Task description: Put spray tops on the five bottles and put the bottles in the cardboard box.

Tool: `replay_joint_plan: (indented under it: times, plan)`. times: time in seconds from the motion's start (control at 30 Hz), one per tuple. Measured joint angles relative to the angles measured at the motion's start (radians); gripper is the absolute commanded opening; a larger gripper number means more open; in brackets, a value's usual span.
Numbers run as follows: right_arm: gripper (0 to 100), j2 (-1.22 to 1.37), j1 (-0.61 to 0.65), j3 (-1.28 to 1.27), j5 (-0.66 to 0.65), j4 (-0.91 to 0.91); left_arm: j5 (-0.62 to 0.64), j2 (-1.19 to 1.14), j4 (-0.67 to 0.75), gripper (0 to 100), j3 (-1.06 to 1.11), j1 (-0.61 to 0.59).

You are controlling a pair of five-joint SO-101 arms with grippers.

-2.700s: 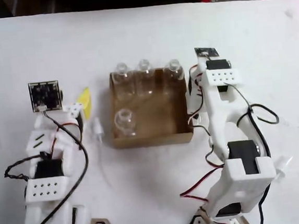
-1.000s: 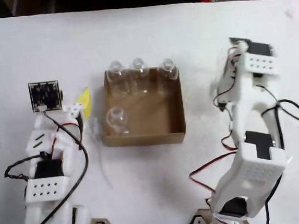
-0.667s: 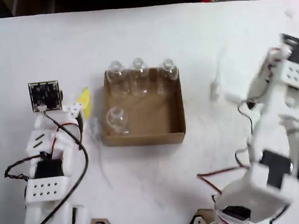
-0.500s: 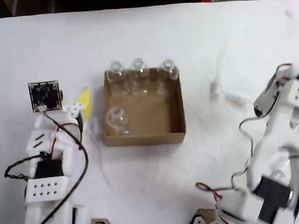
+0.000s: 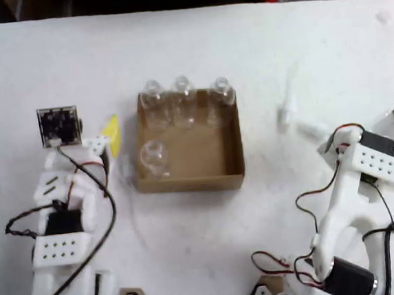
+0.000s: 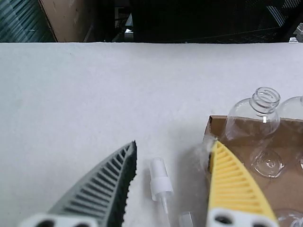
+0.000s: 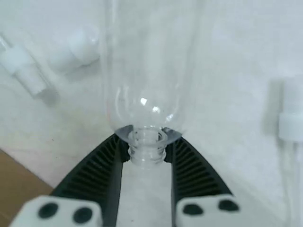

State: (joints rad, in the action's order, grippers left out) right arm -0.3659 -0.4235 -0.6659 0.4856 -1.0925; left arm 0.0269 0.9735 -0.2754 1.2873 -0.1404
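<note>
**High view.** The cardboard box [image 5: 190, 182] sits open in the middle of the table. Four clear bottles stand in it, all with bare necks. The far-left bottle [image 5: 152, 96], far-middle bottle [image 5: 182, 93] and far-right bottle [image 5: 221, 93] line the far wall. The near-left bottle [image 5: 153, 157] stands alone by the left wall. To the right of the box, two spray tops lie on the table close together: the farther spray top [image 5: 287, 112] and the nearer spray top [image 5: 313, 129]. The right arm [image 5: 355, 175] is just right of them. The left arm [image 5: 60, 201] is left of the box.

**Left wrist view.** The left gripper [image 6: 173, 143] has its jaws spread wide, with the grey finger [image 6: 102, 189] and yellow finger [image 6: 234, 184] well apart. A white spray top [image 6: 160, 182] lies on the table between them, touching neither. The yellow finger's tip is just beside the box corner [image 6: 222, 125]. An uncapped bottle [image 6: 253, 113] stands inside that corner.

**Right wrist view.** The right gripper [image 7: 147, 139] is clamped on the neck of the fifth bottle [image 7: 147, 71], one black finger on each side of the threaded mouth. The clear body stretches away over the white table, outside the box. Whether it rests on the table cannot be told. Two loose spray tops [image 7: 28, 71] lie on one side of it and a lone spray top [image 7: 291, 125] on the other.
</note>
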Motion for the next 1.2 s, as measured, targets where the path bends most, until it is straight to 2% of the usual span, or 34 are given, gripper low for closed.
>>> replay_joint_plan:
  times: [0.2, 0.3, 0.53, 0.73, 0.9, 1.2]
  plan:
    - [27.2, 0.0, 0.017, -0.005, -0.058, 0.006, 0.0, 0.0, 0.0, 23, 0.0, 0.0]
    - [32.4, -0.005, 0.034, -0.005, -0.061, -0.005, 0.0, 0.0, 0.0, 23, 0.0, 0.0]
    - [32.7, -0.006, 0.028, 0.035, -0.071, -0.069, 0.0, 0.0, 0.0, 23, 0.0, 0.0]
    - [32.6, -0.006, -0.164, 0.104, -0.077, -0.178, 0.0, 0.0, 0.0, 23, 0.0, 0.0]
    - [32.5, -0.006, -0.304, 0.072, -0.109, -0.043, 0.0, 0.0, 0.0, 23, 0.0, 0.0]
    - [32.5, 0.21, -0.333, 0.023, -0.117, 0.166, 0.0, 0.0, 0.0, 23, 0.0, 0.0]
